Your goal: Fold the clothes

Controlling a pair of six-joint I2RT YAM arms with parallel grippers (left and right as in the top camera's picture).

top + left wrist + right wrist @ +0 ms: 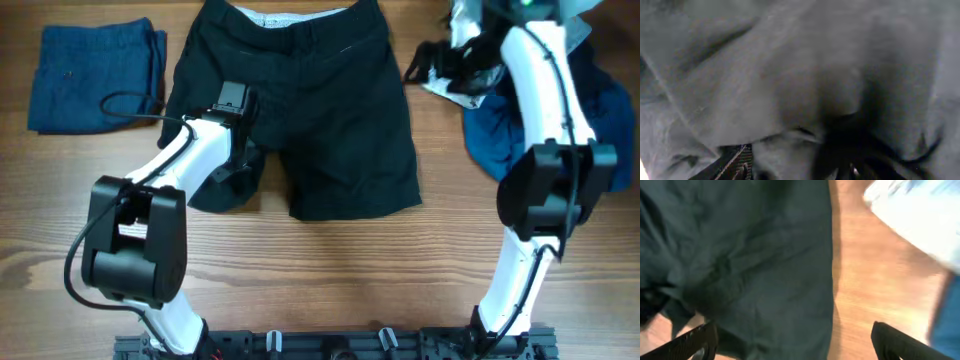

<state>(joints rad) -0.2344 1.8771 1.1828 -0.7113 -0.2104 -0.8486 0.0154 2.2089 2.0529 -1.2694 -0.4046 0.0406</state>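
Note:
Black shorts (330, 110) lie flat in the middle of the table, waistband at the far edge; their left leg is bunched up near its hem. My left gripper (238, 168) is down on that bunched leg and is part open around the fabric. In the left wrist view the grey-black cloth (790, 65) fills the frame and mostly hides the jaws (800, 170). My right gripper (432, 62) is open and empty by the shorts' right edge. The right wrist view shows its wide-apart fingers (790, 345) over the shorts (740, 255) and bare wood (865, 280).
A folded blue garment (95, 75) lies at the far left. A heap of blue clothes (600, 120) with a white piece (455, 90) sits at the far right, behind the right arm; the white piece also shows in the right wrist view (920, 210).

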